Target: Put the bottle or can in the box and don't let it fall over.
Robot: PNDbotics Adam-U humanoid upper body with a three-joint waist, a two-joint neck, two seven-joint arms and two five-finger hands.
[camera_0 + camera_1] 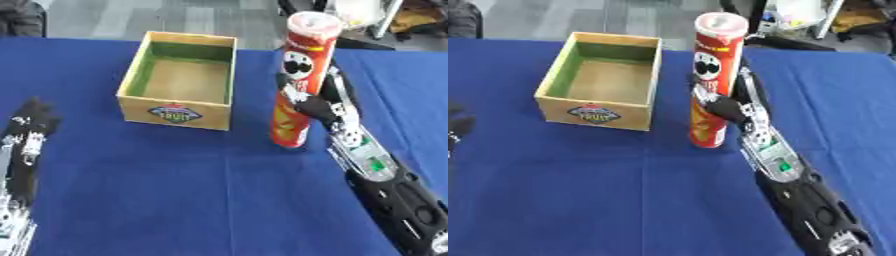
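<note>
- Surface (219,200): a flat top covered in deep blue cloth, filling most of both views; a grey floor shows beyond its far edge at 12 o'clock.
- Tall red cylindrical snack can (300,80): cardboard tube with a pale lid and a printed moustached face on its upper half. It is held upright, leaning slightly, with its base just above the blue cloth. It lies just to the 3 o'clock side of the box, outside it, with a narrow strip of cloth between the two.
- Open square wooden box (598,114): light wood walls, green inner lining, a bare tan floor, and a dark diamond-shaped label on the near wall. It sits upright on the surface at about 11 o'clock from the centre of the view. Nothing is seen inside it.
- Right hand (306,102): black with silver parts, at the end of the arm that enters from 5 o'clock. Its fingers are curled round the middle of the can, below the printed face, so the hand grips the can from the 3 o'clock side.
- Left hand (33,120): black, seen at the 9 o'clock edge of the left eye view, fingers extended and relaxed, pointing toward 12 o'clock. It holds nothing and lies well apart from both box and can.
</note>
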